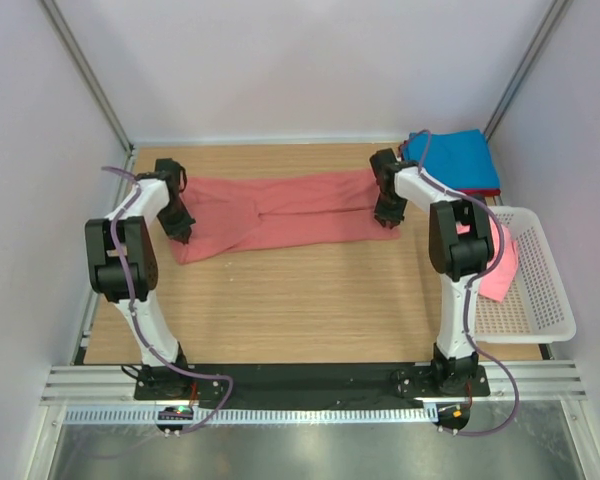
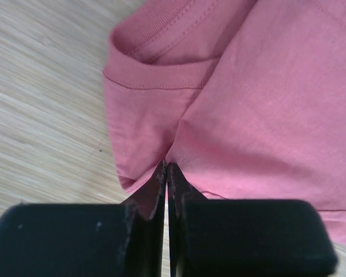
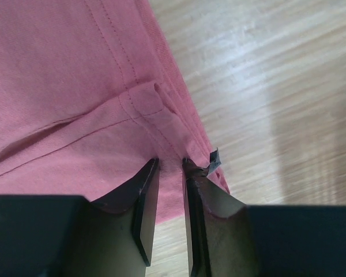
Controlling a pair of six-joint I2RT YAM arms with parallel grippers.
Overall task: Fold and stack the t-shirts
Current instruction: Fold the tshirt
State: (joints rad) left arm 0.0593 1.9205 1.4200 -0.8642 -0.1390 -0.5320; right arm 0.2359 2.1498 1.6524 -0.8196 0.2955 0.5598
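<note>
A pink t-shirt [image 1: 280,212] lies on the wooden table as a long folded band, stretched between my two grippers. My left gripper [image 1: 177,232] is at its left end. In the left wrist view it [image 2: 166,167] is shut and pinches a fold of the shirt [image 2: 265,115] near the ribbed collar. My right gripper [image 1: 388,220] is at the shirt's right end. In the right wrist view it [image 3: 170,161] stands a little open over the hemmed corner of the shirt [image 3: 57,75], which lies flat between the fingertips.
A folded blue t-shirt [image 1: 458,160] lies at the back right corner. A white basket [image 1: 535,290] stands at the right edge with another pink garment [image 1: 500,265] lying in its left side. Bare wood [image 1: 300,300] spreads in front of the shirt.
</note>
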